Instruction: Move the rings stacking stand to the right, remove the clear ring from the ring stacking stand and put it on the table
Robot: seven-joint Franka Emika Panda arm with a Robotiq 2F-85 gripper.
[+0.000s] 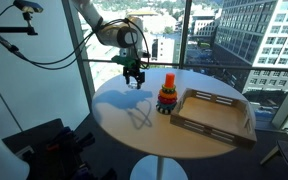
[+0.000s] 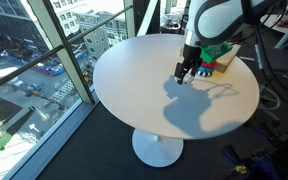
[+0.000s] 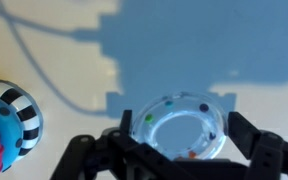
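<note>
Pincer [image 1: 135, 80] hangs from the white arm [image 1: 109, 28] over the far part of the round beige surface [image 1: 109, 115], pointing straight down, with its shadow on the top below it. Ring stand [image 1: 167, 95] stands upright on the surface, a cone of stacked coloured rings with an orange-red tip. It is apart from the pincer and just beside the near corner of a wooden tray [image 1: 212, 127]. In the wrist view the clear ring [image 3: 156, 118] sits right between the two dark fingers [image 3: 259, 150] - see-through, small coloured beads inside its band. It is off the ring stand, which shows at the edge of that view [image 3: 6, 125] as a black-and-white striped ring, a blue rim and some pink, well apart from the clear ring. Fingers are spread about as wide as the clear ring, one on each side and against its rim - they hold it up off the surface. In an exterior view the pincer [image 2: 183, 75] has its tips well above the surface [image 2: 144, 70], its shadow starting right under them, and the ring stand [image 2: 210, 66] is partly hidden behind it. Clear ring is too small to make out in both exterior views. Tall windows [image 1: 234, 40] with city buildings stand behind.
</note>
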